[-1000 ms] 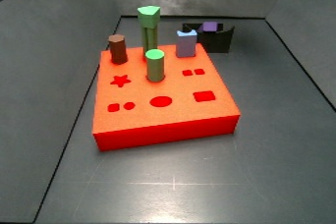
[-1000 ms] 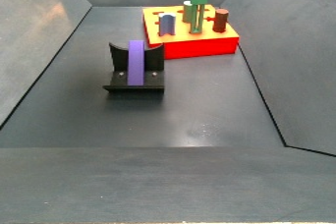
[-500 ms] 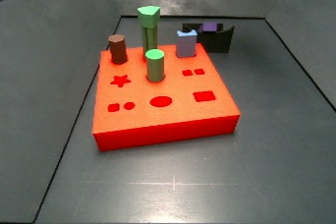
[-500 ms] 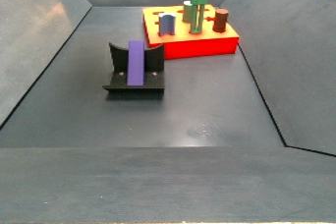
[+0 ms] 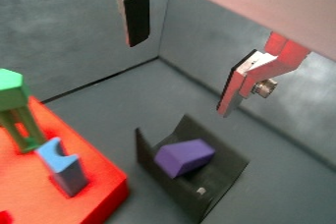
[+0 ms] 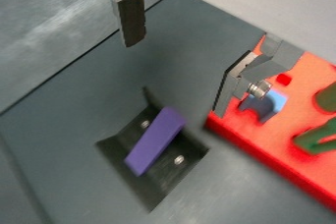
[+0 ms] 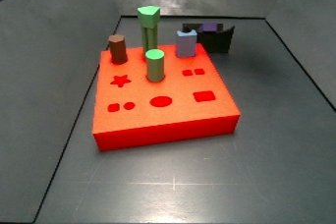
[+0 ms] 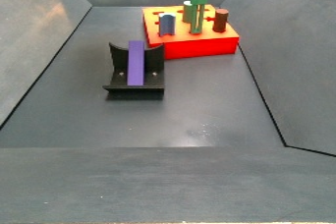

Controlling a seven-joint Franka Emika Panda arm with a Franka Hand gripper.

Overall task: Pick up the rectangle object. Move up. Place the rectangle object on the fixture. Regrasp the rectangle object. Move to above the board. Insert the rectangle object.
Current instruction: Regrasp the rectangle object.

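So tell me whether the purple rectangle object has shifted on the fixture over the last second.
No. In a side view the rectangle object lies on the fixture just as before, same spot relative to the board. The open claw hangs above it, empty.

You are getting two fixed side cameras looking down at the counter from opposite ends. One is sitting close behind the board, with the fixture beyond it near the far edge. Its opposite is viewing from farther back, the fixture nearer and the board toward the far right corner. Both wrist cameras are looking steeply down past the spread pincer, sharing the fixture and a board corner.
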